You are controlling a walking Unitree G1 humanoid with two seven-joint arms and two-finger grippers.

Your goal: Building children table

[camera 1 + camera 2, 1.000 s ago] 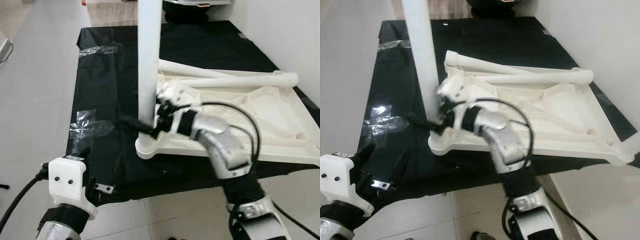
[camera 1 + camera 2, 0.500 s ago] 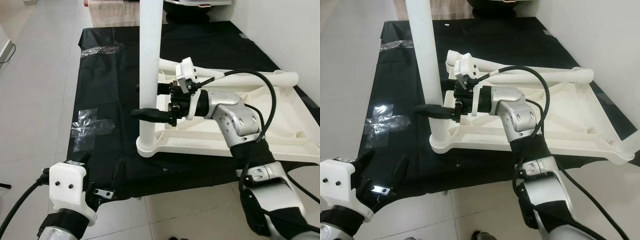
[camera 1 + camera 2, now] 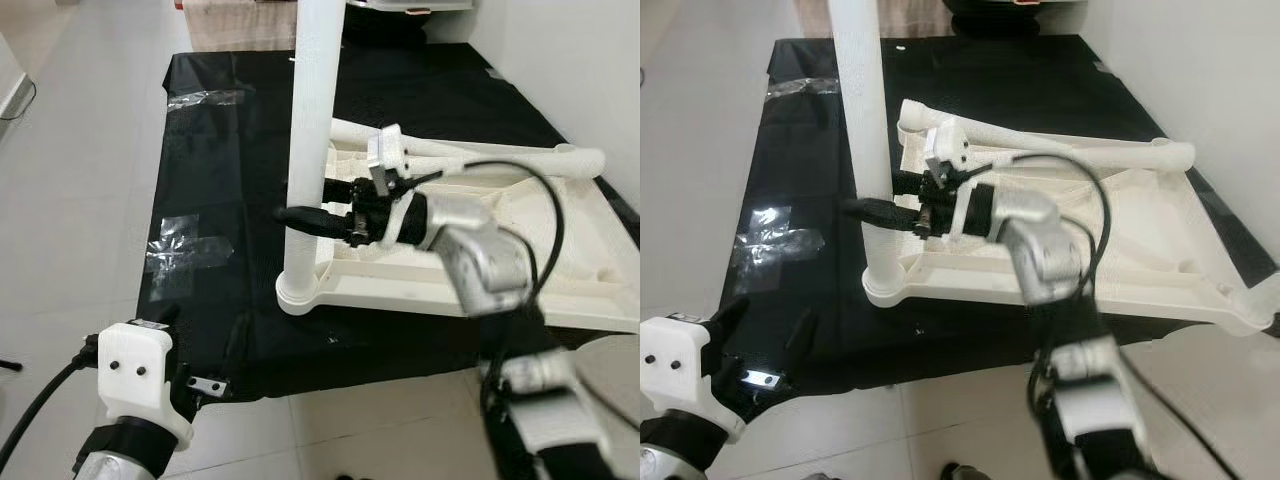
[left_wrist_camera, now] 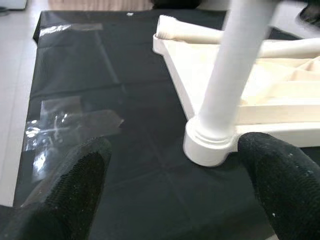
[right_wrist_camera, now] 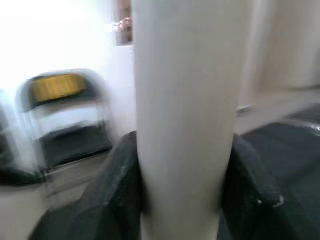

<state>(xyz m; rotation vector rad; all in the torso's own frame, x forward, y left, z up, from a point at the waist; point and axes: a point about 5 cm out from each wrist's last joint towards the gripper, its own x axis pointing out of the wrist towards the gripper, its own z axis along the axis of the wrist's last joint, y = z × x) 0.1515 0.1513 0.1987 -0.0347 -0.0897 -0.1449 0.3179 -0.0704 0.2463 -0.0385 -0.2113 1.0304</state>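
**Parts count on the black sheet**

You are looking at one upturned white tabletop (image 3: 560, 260), two legs standing upright (image 3: 312, 130) in its near corner sockets, and two loose legs (image 3: 1040, 140) lying across it. Two hands are showing: the right hand (image 3: 315, 205) and the left hand (image 4: 170, 185). Two patches of clear tape (image 3: 185, 245) are lying on one black sheet (image 3: 220, 150).
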